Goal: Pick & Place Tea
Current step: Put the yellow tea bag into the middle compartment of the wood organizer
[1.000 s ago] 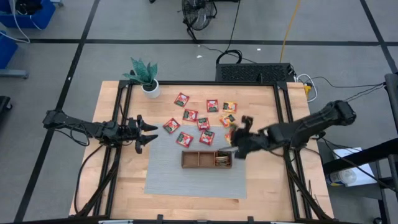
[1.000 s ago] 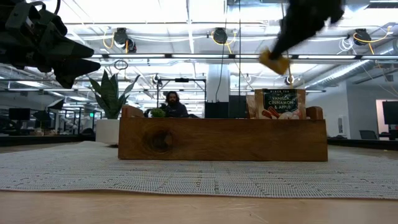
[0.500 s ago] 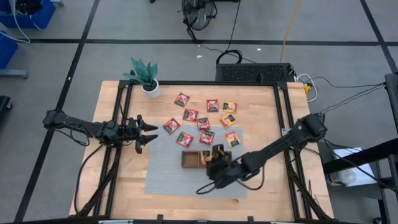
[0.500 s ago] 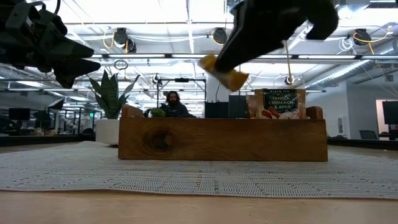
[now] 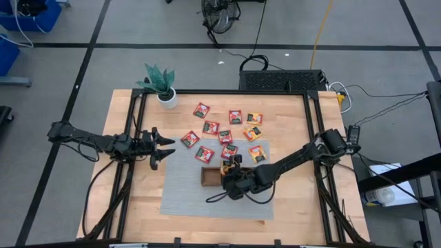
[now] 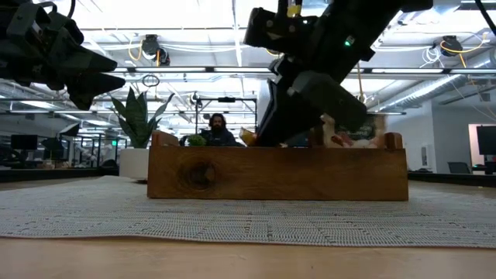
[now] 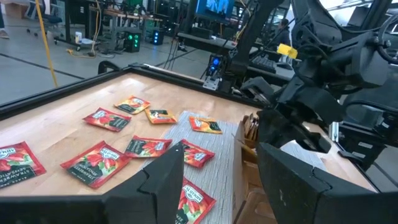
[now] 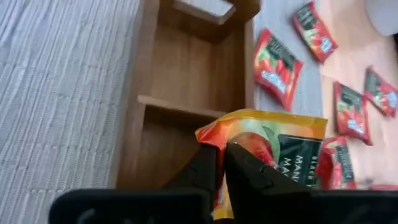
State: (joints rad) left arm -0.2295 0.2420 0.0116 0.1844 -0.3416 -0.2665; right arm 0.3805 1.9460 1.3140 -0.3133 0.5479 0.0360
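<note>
Right gripper [image 8: 221, 163]: nearly shut, pinching an orange-yellow sachet [image 8: 273, 149] by one edge, so the packet hangs flat past the fingers and can likely drop straight into a slot.
Position: over the wooden tray [image 5: 210, 178] on the grey mat [image 5: 186, 196], near the middle of the table; the right wrist view looks down into the tray's middle compartment [image 8: 158, 146], with an empty one beyond it.
Sachet height: in the low view its corner [image 6: 248, 138] shows just above the tray's front wall, so it is probably still clear of the floor of the slot.
Step, as I judge it: lowering to release; the grip looks not yet let go.
Left gripper [image 5: 164, 146]: fingers spread, holding nothing, waiting above the mat's left far corner.
Loose tea: red sachets [image 5: 204, 153] and a few orange ones [image 5: 258, 153] lie scattered flat on the table and mat toward the far edge, well apart enough for single picks.
Potted plant [image 5: 165, 88]: at the far left corner, out of the way.
Risk: the packet may catch on a divider.
</note>
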